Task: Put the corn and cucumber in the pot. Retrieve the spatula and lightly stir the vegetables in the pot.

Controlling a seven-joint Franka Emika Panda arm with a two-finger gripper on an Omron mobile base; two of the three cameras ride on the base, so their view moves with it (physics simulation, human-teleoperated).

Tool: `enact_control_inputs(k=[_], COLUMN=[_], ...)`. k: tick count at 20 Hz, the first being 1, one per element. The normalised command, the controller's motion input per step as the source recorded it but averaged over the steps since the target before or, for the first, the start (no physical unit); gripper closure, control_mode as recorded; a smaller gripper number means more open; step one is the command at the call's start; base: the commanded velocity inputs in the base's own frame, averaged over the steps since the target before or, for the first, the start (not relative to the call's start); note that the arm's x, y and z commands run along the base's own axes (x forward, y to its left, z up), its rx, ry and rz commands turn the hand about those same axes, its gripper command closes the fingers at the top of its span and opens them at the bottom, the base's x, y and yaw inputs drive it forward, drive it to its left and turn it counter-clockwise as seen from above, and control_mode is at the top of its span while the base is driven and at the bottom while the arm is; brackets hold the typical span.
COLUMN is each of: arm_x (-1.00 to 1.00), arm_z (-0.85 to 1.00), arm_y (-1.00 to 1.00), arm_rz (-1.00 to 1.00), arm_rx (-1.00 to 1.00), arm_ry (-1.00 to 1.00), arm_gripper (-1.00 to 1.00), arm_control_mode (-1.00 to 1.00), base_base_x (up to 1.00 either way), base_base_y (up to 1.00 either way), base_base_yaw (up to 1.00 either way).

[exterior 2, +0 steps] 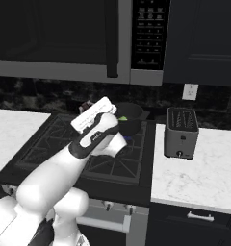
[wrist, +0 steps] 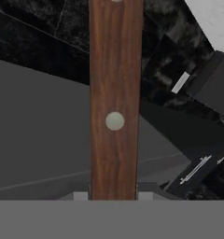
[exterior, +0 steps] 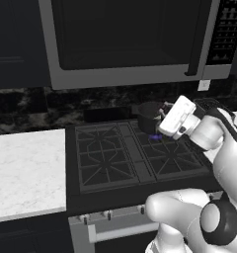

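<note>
Clamped on the spatula [wrist: 115,107], the end effector [exterior: 162,118] hangs just beside the pot [exterior: 149,116], over the rear right burner of the stove [exterior: 110,158]. From the hand camera the reddish-brown handle runs straight up between the fingers, a pale rivet at its middle. In the right base view a bright green bit of the corn [exterior 2: 122,117] shows inside the pot's rim, behind the wrist. Right of the stove, a toaster [exterior 2: 181,132] stands on the table [exterior 2: 199,173].
</note>
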Motion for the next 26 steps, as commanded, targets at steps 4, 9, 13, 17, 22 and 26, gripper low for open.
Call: enact_control_inputs(k=[4, 9, 13, 17, 22, 26], arm_x=[0.34, 0.48, 0.64, 0.60, 0.13, -0.08], arm_z=[0.15, -0.10, -0.30, -0.28, 0.00, -0.01], arm_y=[-0.18, 0.00, 0.05, 0.08, 0.00, 0.00], arm_rz=[0.00, 0.00, -0.01, -0.03, 0.00, 0.01], arm_rx=[-0.16, -0.19, -0.01, 0.00, 0.00, 0.00], arm_ry=[-0.02, 0.05, 0.19, 0.10, -0.07, -0.20], arm_gripper=[1.00, 1.00, 1.00, 1.00, 1.00, 1.00], arm_control_mode=[-1.00, -1.00, -1.00, -1.00, -1.00, -1.00], base_base_x=[0.00, 0.00, 0.00, 0.00, 0.00, 0.00], base_base_y=[0.00, 0.00, 0.00, 0.00, 0.00, 0.00], base_base_yaw=[0.00, 0.00, 0.00, 0.00, 0.00, 0.00])
